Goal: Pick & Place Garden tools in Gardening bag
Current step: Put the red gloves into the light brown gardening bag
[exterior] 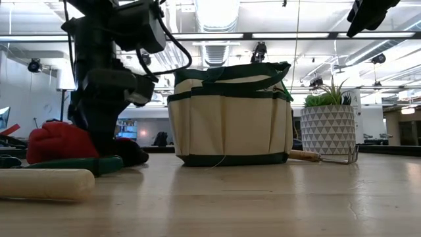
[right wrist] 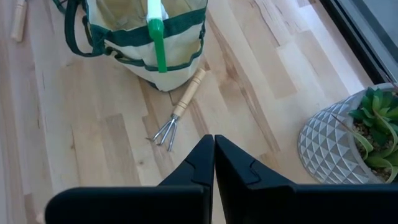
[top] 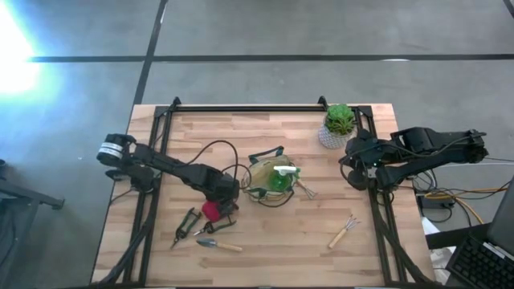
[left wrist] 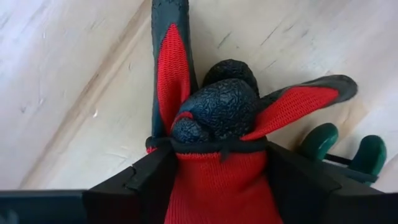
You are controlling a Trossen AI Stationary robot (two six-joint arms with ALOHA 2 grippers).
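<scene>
The red-and-black fabric work glove [left wrist: 214, 124] lies on the light wooden tabletop [top: 265, 249], just to the left of the round beige fabric gardening bag with dark green trim [top: 271, 177]. Its body is red knit mesh; its fingertips and palm carry a black, wrinkled rubber coating. The left gripper [top: 215, 205] stands low over the glove with its fingers spread wide, one on each side of the glove's red cuff. The pictures do not show whether the fingers press the glove.

A round green spray bottle [top: 280, 180] with a white head sits inside the bag. A wooden-handled hand fork [right wrist: 179, 111] lies against the bag's base. A second wooden-handled fork [top: 344, 232] lies near the tabletop's front right. Dark green-handled pruners [top: 186, 224] and a wooden-handled trowel [top: 218, 244] lie in front of the glove.

The right gripper [right wrist: 214, 160] hovers beside the green plant in a white patterned pot [top: 338, 127], its fingers pressed together and holding nothing.
</scene>
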